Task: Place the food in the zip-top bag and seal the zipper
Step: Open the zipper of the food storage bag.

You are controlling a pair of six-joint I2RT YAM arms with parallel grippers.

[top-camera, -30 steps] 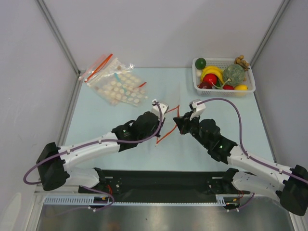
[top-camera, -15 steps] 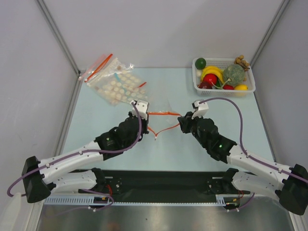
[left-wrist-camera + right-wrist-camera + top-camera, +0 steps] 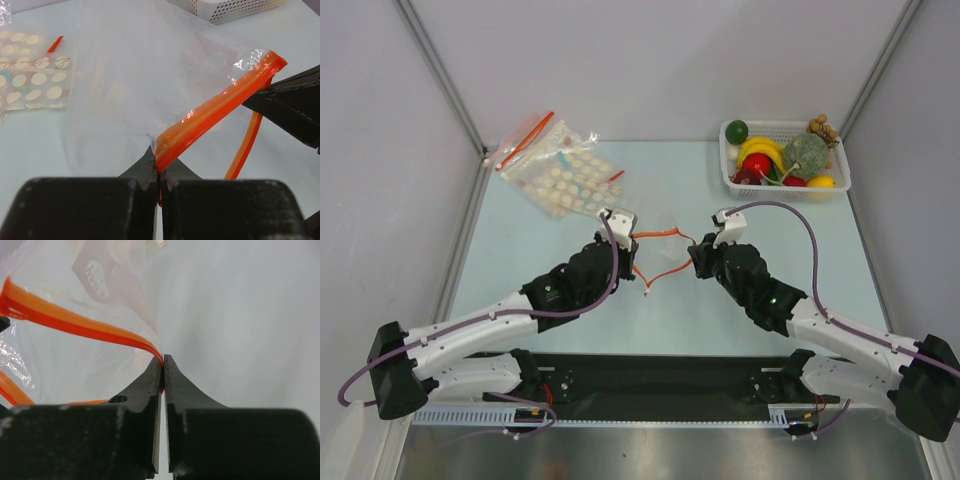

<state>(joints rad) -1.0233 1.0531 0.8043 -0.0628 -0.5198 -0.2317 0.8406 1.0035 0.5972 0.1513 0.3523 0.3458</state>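
Left gripper (image 3: 628,238) is pinching one lip of the zipper (image 3: 660,235) partway along, its jaws pressed fully together on the red strip. The right gripper (image 3: 696,256) is clamping the opposite lip the same way.

Seen from the top, the zip-top bag (image 3: 665,218) is stretching between the two grippers at mid-table. Its mouth is gaping, with one red lip pulled to the left and the other to the right.

Only this view is showing the food. The grey-green ball (image 3: 805,152), red round fruit (image 3: 757,165) and dark green ball (image 3: 737,130) are sitting in the white basket (image 3: 735,186) at the far right, well apart from the bag.

The left wrist camera is showing what the top view cannot: the fingertips are biting the strip partway along, and clear film is fanning away toward the disc-patterned bags (image 3: 30,80). The right wrist camera is showing the strip entering between its closed tips.
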